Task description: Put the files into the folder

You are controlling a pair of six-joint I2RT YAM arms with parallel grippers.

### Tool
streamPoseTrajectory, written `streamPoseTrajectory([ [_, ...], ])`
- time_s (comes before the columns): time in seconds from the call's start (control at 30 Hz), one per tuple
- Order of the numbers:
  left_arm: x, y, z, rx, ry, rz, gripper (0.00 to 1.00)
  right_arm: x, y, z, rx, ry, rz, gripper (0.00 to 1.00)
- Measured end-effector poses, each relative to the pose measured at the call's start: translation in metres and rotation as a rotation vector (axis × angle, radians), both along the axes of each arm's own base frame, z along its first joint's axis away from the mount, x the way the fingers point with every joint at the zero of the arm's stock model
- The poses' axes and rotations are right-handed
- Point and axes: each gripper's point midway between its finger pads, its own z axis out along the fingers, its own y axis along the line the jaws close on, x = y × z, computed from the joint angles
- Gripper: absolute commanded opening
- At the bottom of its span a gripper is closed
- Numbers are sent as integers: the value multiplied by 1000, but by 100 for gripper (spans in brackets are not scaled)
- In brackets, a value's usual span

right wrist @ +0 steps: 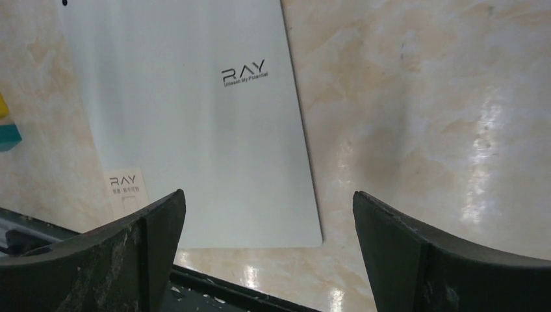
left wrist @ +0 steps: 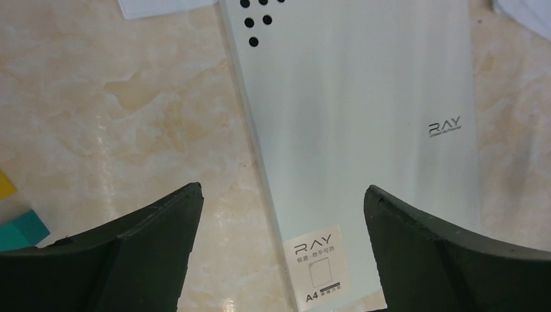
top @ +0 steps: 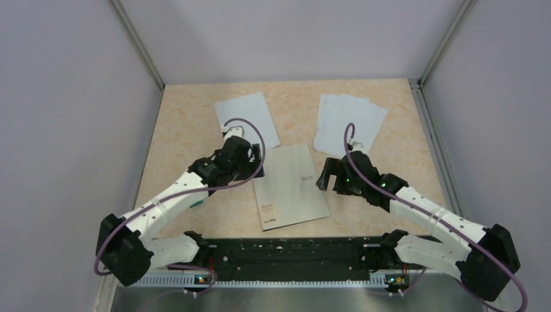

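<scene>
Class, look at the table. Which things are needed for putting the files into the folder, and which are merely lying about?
Needed for the job:
- folder, closed, in the middle
- single sheet, behind it to the left
- stack of sheets, behind it to the right

Just lying about:
- teal block, left of the folder
- yellow block, next to the teal one

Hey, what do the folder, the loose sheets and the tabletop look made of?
Folder: probably smooth plastic or coated card, silver-grey with soft sheen. Sheets: thin matte paper, bluish white, lying flat. Tabletop: glossy beige marble-pattern surface, perhaps laminate; reflections show.
</scene>
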Motion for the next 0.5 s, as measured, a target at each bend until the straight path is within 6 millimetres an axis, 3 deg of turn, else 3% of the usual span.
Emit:
streamPoseTrajectory([
  [0.1,-4,-2,-26,29,64,-8,98,-24,17,-20,24,52,49,99],
  [0.2,12,-4,-37,54,79,-1,98,-56,45,-34,75,88,123,99],
  [0.27,34,-5,-38,67,82,15,98,-72,59,-40,120,112,151,99],
  [0.33,70,-10,-35,60,66,27,98,-85,70,-47,163,135,161,99],
  [0.5,130,-18,-48,15,64,7,98,-98,88,-55,253,167,142,99],
])
